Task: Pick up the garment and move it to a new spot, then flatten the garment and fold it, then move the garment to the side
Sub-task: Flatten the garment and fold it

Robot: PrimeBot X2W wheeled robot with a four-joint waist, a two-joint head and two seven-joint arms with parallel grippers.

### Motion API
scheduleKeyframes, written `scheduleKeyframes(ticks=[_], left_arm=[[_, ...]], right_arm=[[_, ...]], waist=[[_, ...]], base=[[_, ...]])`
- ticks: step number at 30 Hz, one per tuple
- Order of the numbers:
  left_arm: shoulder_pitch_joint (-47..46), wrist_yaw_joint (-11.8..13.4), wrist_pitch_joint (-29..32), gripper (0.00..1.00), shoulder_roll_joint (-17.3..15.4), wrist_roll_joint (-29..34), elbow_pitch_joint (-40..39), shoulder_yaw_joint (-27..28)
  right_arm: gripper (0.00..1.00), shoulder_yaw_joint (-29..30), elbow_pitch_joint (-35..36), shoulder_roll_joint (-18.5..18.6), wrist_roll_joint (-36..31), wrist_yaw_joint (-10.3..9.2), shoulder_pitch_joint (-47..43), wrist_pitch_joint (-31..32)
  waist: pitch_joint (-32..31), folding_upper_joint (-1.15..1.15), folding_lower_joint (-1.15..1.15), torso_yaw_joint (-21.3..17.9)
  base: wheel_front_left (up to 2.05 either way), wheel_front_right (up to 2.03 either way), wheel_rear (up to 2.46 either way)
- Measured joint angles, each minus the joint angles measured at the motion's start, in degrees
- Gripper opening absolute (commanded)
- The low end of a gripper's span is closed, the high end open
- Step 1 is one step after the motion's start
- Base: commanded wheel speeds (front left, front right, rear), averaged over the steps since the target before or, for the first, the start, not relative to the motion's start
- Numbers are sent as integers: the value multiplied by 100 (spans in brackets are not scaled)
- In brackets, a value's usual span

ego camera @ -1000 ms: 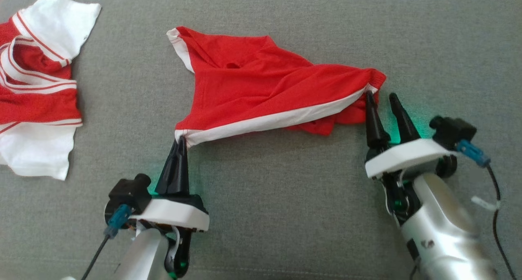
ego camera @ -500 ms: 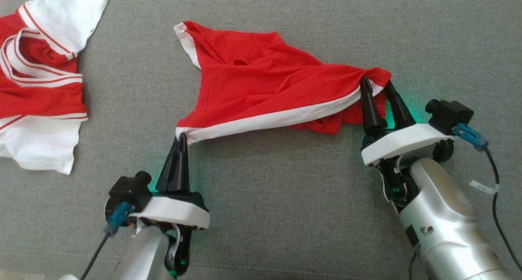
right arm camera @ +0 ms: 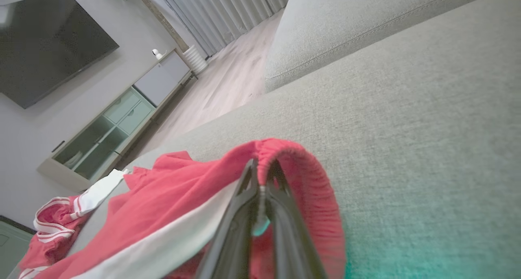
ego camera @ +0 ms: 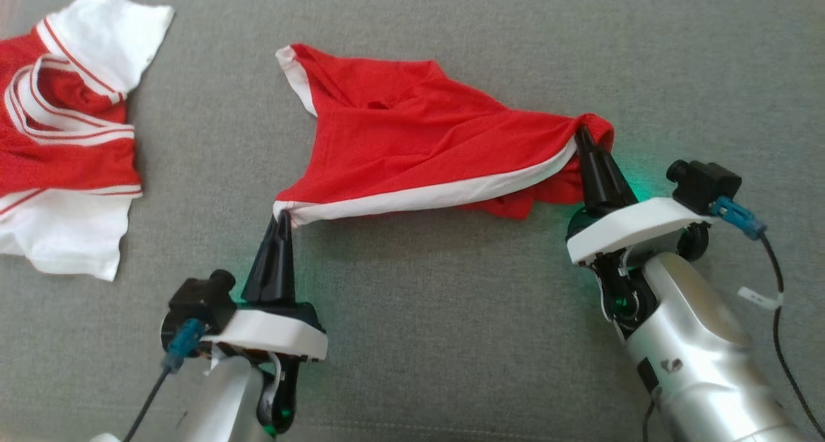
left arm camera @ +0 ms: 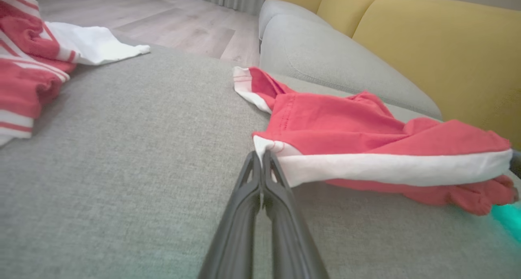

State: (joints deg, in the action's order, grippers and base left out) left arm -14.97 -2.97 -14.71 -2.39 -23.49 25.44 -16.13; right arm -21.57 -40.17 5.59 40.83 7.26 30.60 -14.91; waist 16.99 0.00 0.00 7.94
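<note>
a grey woven fabric sofa seat (ego camera: 451, 339) carries two garments: the red shorts with a white side stripe (ego camera: 412, 139) lie crumpled near its middle, and a red-and-white striped garment (ego camera: 64, 139) is heaped well apart at the left. two hands are counted. the left hand (ego camera: 283, 218) is clamped on the white hem corner, and the right hand (ego camera: 585, 133) is pinched on the gathered waistband. it is judged that the stripe edge should be drawn evenly taut before lifting.
</note>
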Motion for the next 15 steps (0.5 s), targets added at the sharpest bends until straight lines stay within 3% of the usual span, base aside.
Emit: scheduleKeyframes(ticks=[3,8,15], left_arm=[[-5,-18,0,0,2,126,-58,188],[-417,-255,0,0,-31,692,-247,662],[-1755,-417,-1,0,-581,1113,-421,921]], right_arm=[[0,54,215,0,2,0,-148,5],[0,85,826,98,179,0,-171,12],[0,-101,1564,708,687,0,229,78]], waist=[[-172,0,0,-45],[-611,0,0,-151],[-1378,0,-1,-334]], base=[[0,0,0],[0,0,0],[0,0,0]])
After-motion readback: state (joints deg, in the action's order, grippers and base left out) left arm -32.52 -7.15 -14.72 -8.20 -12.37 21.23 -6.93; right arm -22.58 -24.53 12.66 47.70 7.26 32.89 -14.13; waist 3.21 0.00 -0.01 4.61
